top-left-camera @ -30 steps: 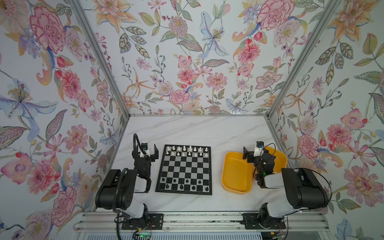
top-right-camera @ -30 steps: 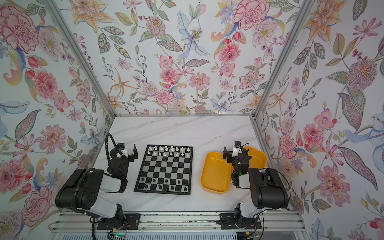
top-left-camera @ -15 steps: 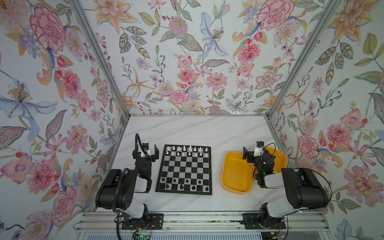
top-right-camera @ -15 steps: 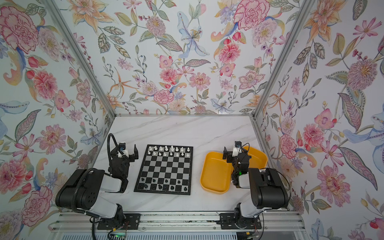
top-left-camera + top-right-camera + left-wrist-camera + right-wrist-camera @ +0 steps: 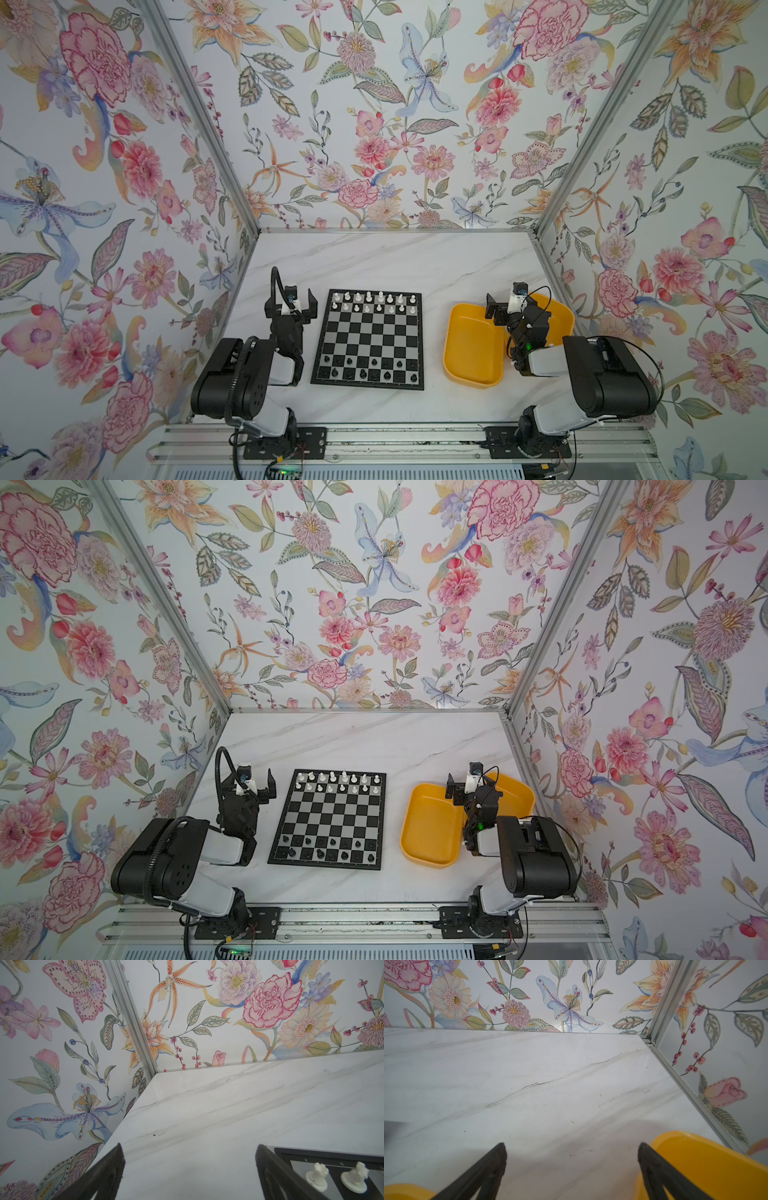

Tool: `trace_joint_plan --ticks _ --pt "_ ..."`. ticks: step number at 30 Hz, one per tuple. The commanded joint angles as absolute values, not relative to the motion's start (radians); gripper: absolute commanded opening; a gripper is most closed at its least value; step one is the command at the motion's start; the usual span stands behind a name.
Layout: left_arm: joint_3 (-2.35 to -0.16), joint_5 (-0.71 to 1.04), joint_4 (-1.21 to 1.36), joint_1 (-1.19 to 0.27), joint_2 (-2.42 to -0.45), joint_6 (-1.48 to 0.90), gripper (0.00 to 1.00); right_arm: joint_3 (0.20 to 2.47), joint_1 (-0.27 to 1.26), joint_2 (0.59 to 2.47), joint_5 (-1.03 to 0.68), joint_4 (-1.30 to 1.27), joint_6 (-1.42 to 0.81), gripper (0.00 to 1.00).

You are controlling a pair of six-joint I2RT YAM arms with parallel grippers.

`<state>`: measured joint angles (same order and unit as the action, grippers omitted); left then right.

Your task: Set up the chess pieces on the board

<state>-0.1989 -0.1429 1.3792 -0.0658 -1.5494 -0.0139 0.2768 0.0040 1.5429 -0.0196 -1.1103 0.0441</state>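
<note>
Our left claw (image 5: 190,1148) gapes empty, the board (image 5: 369,338) with its pieces (image 5: 379,298) just to its right; our right claw (image 5: 572,1146) gapes empty, seemingly above two tubs (image 5: 469,353).

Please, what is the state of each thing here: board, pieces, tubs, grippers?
chessboard: flat on the table.
white chess pieces: upright, two far rows.
black chess pieces: upright, two near rows.
yellow tub beside the board: empty.
yellow tub behind the right arm: partly hidden, visible part empty.
left gripper: open, empty.
right gripper: open, empty.
</note>
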Motion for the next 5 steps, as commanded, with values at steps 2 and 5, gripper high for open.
trace_joint_plan --ticks 2,5 --pt "-0.214 -0.161 1.385 -0.072 -1.554 -0.002 0.99 0.301 -0.002 1.548 -0.032 -1.092 0.031 0.99" --pt "-0.214 -0.161 1.386 -0.071 -1.554 -0.002 0.99 0.299 0.000 1.548 -0.028 -1.093 0.032 0.99"
